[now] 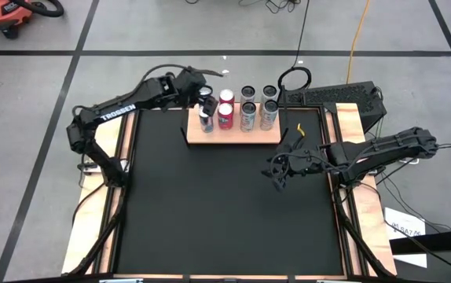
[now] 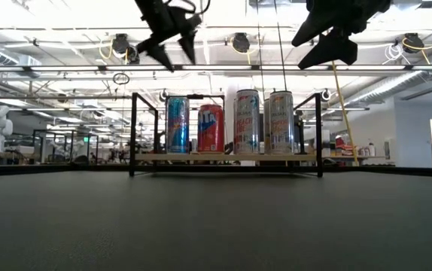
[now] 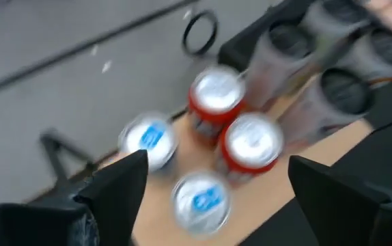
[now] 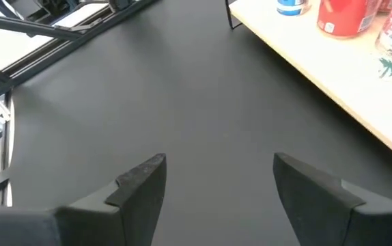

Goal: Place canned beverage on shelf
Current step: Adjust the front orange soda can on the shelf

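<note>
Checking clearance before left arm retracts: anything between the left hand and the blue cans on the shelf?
Nothing visible. The left hand hangs open directly above the blue cans on the shelf, empty.

8 cans (image 1: 237,110) on shelf (image 1: 233,135), shelf at mat's (image 1: 225,204) far edge

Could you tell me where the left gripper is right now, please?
In the high view the left gripper hangs open above the left end of the shelf, directly over the blue cans beside the red cans.
</note>
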Controlling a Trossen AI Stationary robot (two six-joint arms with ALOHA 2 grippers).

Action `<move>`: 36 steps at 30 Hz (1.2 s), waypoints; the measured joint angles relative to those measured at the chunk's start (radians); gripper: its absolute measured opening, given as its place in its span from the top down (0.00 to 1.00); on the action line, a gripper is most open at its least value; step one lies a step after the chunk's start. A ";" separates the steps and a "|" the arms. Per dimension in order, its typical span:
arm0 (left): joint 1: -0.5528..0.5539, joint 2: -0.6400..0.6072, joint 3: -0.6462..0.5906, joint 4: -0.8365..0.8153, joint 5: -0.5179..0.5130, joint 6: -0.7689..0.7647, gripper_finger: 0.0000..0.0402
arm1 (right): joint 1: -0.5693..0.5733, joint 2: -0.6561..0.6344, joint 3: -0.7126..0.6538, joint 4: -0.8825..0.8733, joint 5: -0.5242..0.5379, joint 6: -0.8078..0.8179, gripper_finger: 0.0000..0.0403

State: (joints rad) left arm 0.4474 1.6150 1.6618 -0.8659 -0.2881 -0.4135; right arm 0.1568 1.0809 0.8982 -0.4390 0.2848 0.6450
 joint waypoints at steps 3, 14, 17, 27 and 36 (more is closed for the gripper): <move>-0.019 0.007 0.001 0.090 0.017 0.064 0.20 | -0.016 0.000 0.000 0.001 -0.001 -0.003 0.36; -0.027 0.115 0.000 0.162 0.044 0.181 0.75 | -0.058 0.000 0.012 0.010 -0.058 0.005 0.36; -0.026 0.134 0.000 0.161 0.053 0.245 0.92 | -0.058 0.000 0.020 0.009 -0.055 0.016 0.36; -0.008 0.178 0.000 0.162 0.218 0.514 1.00 | -0.058 0.000 0.021 0.009 -0.055 0.050 0.46; 0.045 0.206 0.000 0.183 0.343 0.595 1.00 | -0.057 0.000 0.021 0.008 -0.055 0.069 0.54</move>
State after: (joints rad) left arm 0.4920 1.8214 1.6615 -0.6826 0.0545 0.1813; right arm 0.0994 1.0805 0.9195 -0.4309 0.2300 0.7143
